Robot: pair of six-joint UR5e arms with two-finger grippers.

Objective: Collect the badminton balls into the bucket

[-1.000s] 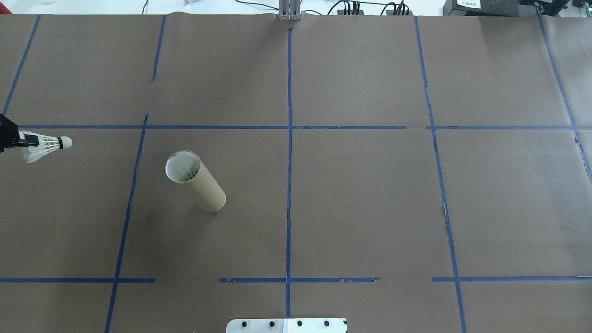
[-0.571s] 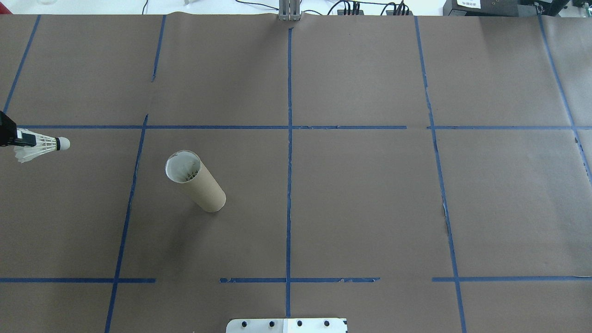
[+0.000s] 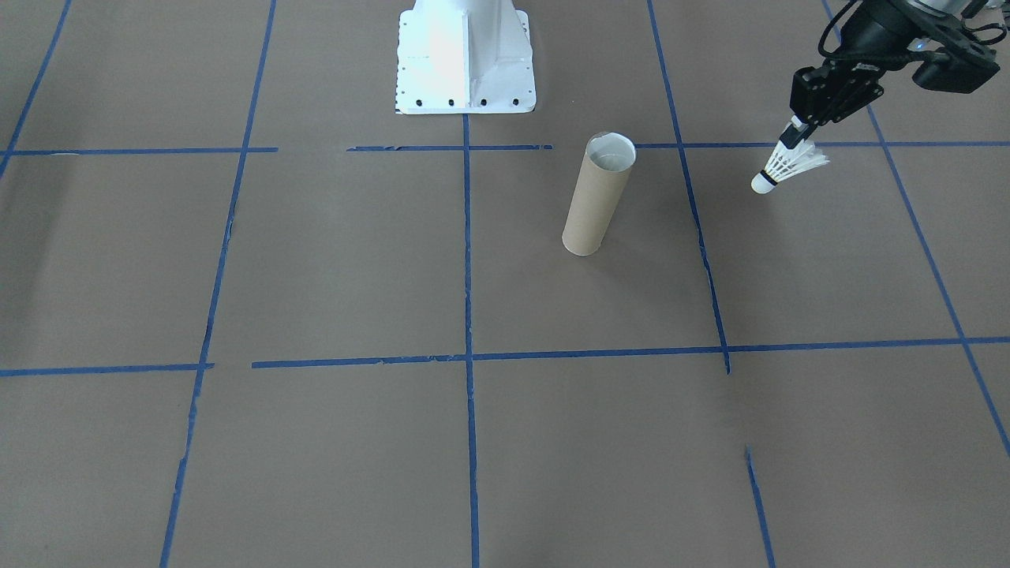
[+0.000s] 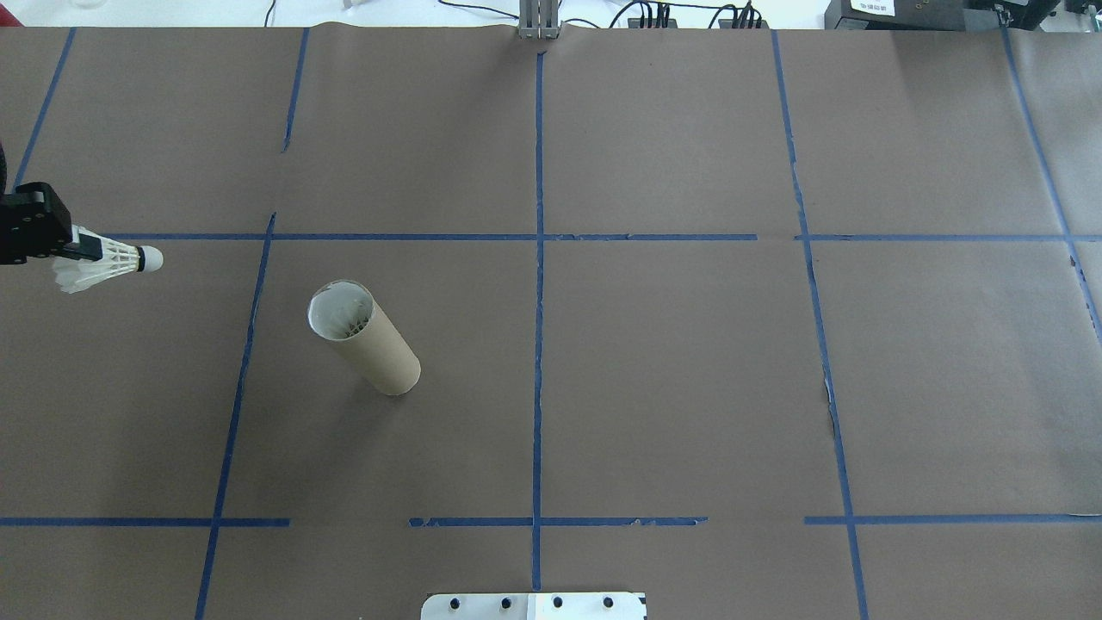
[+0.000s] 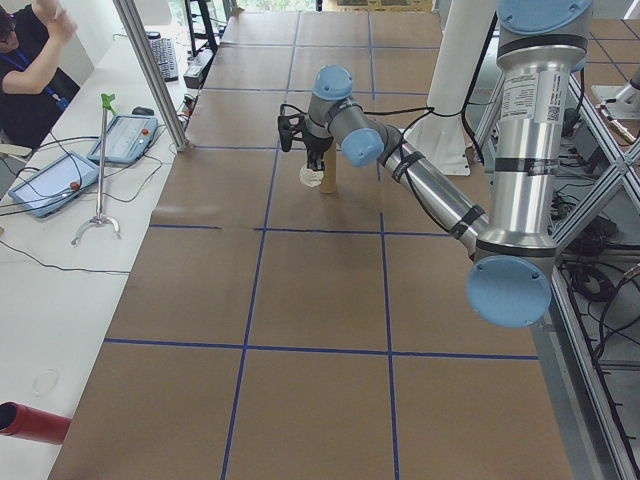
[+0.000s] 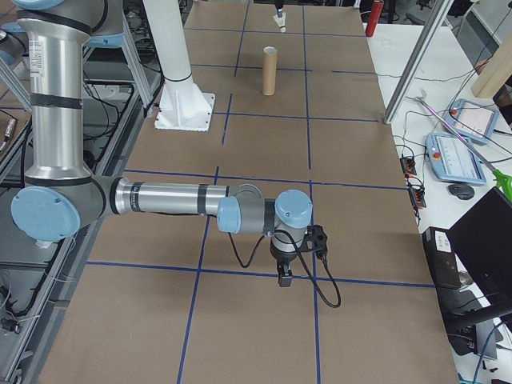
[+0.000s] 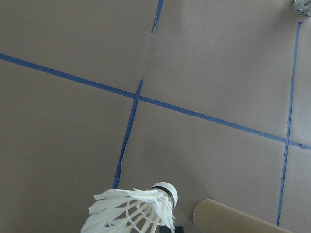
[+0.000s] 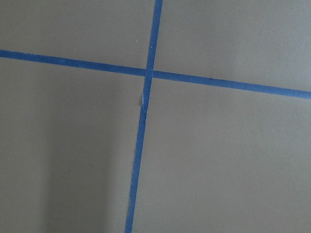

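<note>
Sideways shuttlecock (image 4: 108, 263), cork toward upright tube (image 4: 365, 337), left hand (image 4: 86, 248) gripping feathers

The surface (image 4: 689, 387) is covered with brown paper. Blue tape lines (image 4: 538, 344) cross it and make big squares. A brown cardboard tube (image 4: 370, 344) stands upright on it, a little to the robot's left of the middle. A white metal base (image 3: 465, 55) sits at the middle of the edge on the robot's side.
</note>
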